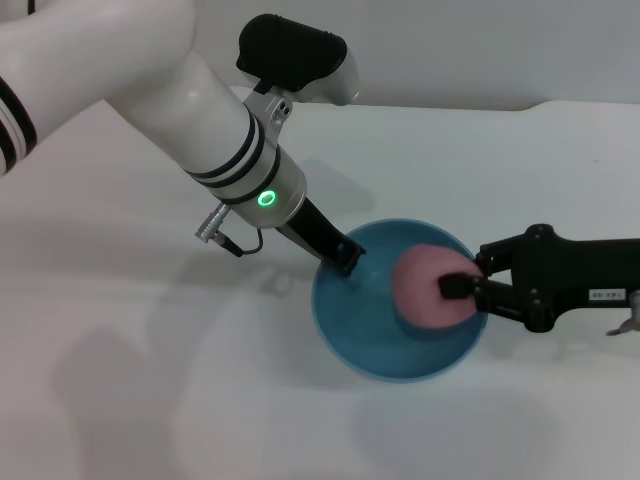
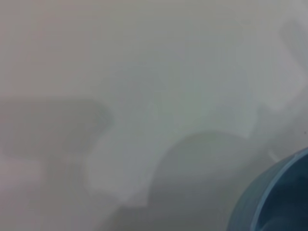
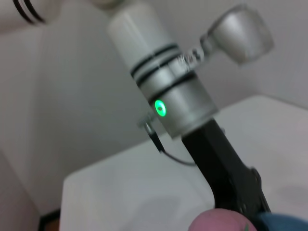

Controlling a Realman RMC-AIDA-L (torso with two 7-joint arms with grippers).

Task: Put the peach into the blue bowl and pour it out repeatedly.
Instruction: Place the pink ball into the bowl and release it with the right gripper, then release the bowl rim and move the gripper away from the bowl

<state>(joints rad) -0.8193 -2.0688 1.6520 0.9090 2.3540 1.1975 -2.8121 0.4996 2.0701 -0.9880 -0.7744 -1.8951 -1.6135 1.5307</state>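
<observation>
In the left wrist view only a corner of the blue bowl shows, cut by the frame's edge; the rest is soft grey blur. The right wrist view clips the peach to a pink sliver. In the head view the left gripper meets the bowl's rim, its fingertips too dark to separate.

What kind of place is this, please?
Probably a robot test bench: a plain white table bears only the blue bowl, gripped by the left gripper, while the right gripper holds the peach above it.
</observation>
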